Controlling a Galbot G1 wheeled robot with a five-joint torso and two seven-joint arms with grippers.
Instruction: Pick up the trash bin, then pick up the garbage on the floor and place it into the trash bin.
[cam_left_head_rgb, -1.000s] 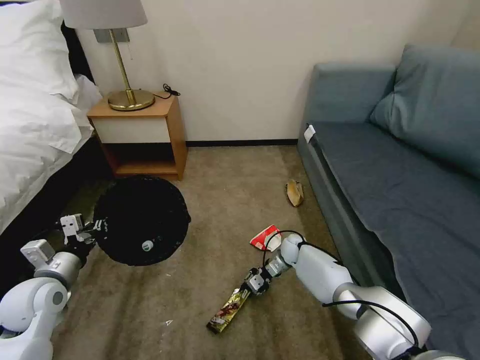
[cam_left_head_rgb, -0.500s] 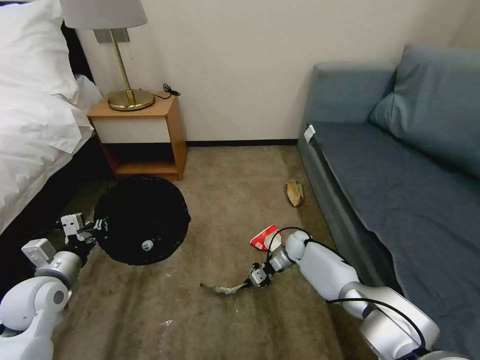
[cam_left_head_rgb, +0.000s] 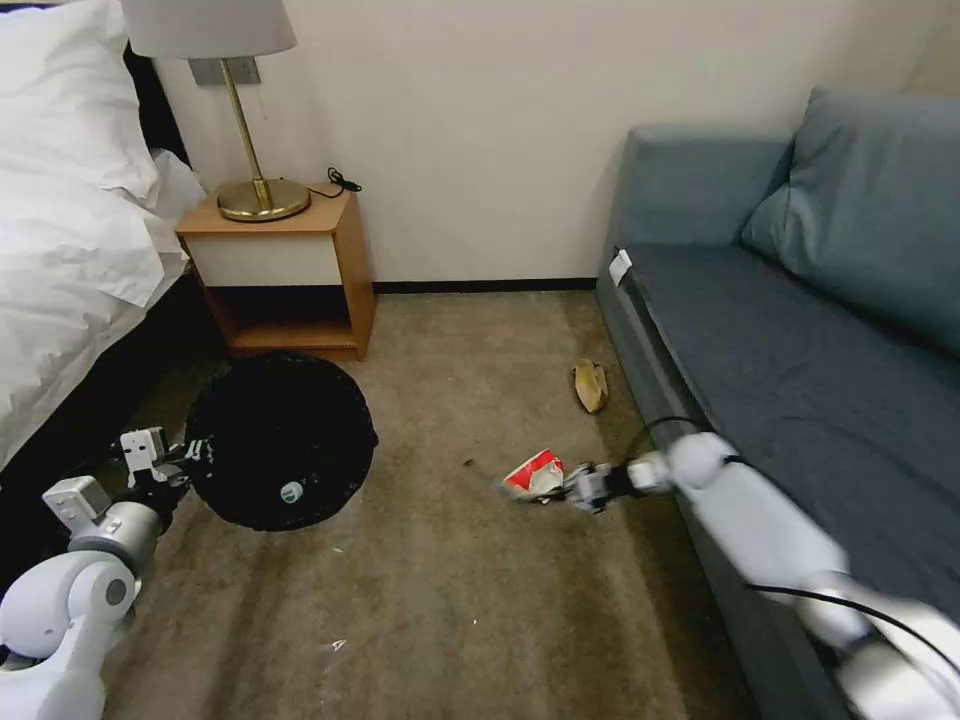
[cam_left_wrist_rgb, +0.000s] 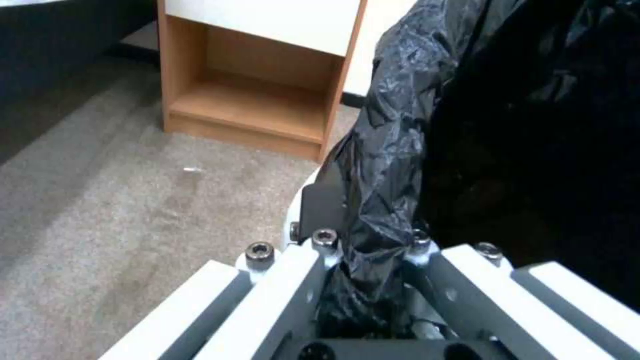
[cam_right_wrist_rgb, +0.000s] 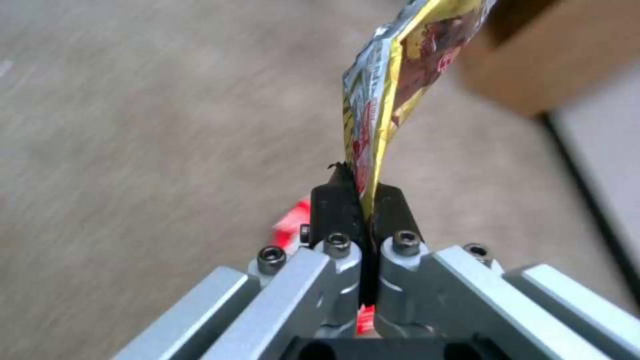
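The trash bin (cam_left_head_rgb: 280, 440), lined with a black bag, is seen from above beside the bed. My left gripper (cam_left_head_rgb: 195, 452) is shut on its rim, and the left wrist view shows the liner (cam_left_wrist_rgb: 380, 165) pinched between the fingers. My right gripper (cam_left_head_rgb: 578, 487) hovers beside the red-and-white packet (cam_left_head_rgb: 533, 472). It is shut (cam_right_wrist_rgb: 360, 192) on the yellow-brown snack wrapper (cam_right_wrist_rgb: 380, 100), which sticks out past the fingertips off the floor. The brown banana peel (cam_left_head_rgb: 590, 386) lies on the carpet by the sofa. A small white round thing (cam_left_head_rgb: 291, 491) sits inside the bin.
A wooden nightstand (cam_left_head_rgb: 290, 270) with a brass lamp (cam_left_head_rgb: 255, 190) stands just behind the bin. The bed (cam_left_head_rgb: 70, 250) runs along the left and a blue-grey sofa (cam_left_head_rgb: 800, 350) along the right. Open carpet (cam_left_head_rgb: 450, 600) lies in front.
My right gripper has lifted the snack wrapper off the carpet and swung it up and away, from the near floor to beside the red-and-white packet. The left arm and bin have stayed put.
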